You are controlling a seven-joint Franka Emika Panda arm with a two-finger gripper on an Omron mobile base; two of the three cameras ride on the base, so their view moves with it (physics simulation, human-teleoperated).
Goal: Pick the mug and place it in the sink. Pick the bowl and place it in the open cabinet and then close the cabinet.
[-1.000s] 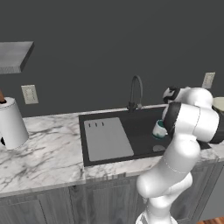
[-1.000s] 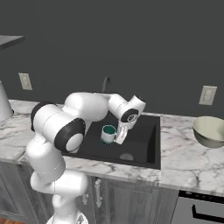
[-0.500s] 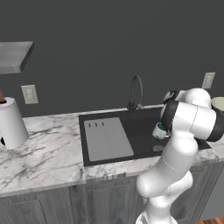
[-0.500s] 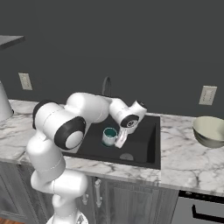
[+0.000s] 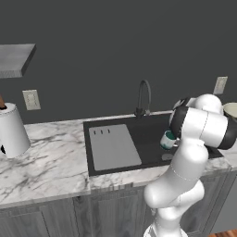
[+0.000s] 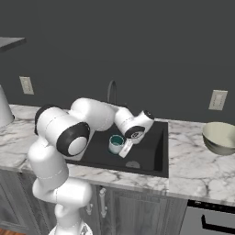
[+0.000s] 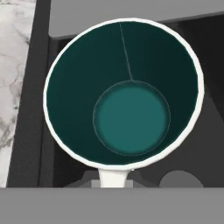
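The white arm's two-finger gripper [image 6: 125, 148] is reaching down over the black rectangular recessed sink [image 6: 151, 158], its jaws pinched tight on the handle of the small white mug with a teal interior [image 6: 116, 144]. The mug [image 5: 168, 139] is sitting upright in the grip, hanging inside the basin near its middle, close above the black floor and just back from the round grey drain [image 6: 132, 164]; whether its base is touching the floor cannot be told. Looking along the hand, the mug [image 7: 124, 92] is showing its open mouth straight on, with its white handle stub pointing toward the fingers at the bottom and the drain [image 7: 179, 178] lying just beside it.

The grey ribbed drainboard panel [image 5: 114, 146] is lying over the left part of the sink, and the dark arched faucet [image 5: 144, 97] is standing at the sink's back edge. The large wide round bowl, olive outside and pale cream-green inside [image 6: 221, 137], is resting on the white marble countertop [image 6: 197, 165] well right of the sink, near the counter's right end. A white cylindrical canister [image 5: 11, 129] is standing at the counter's far left end. The grey wood-grain wall shelf [image 5: 15, 59] is showing its top at the upper left.
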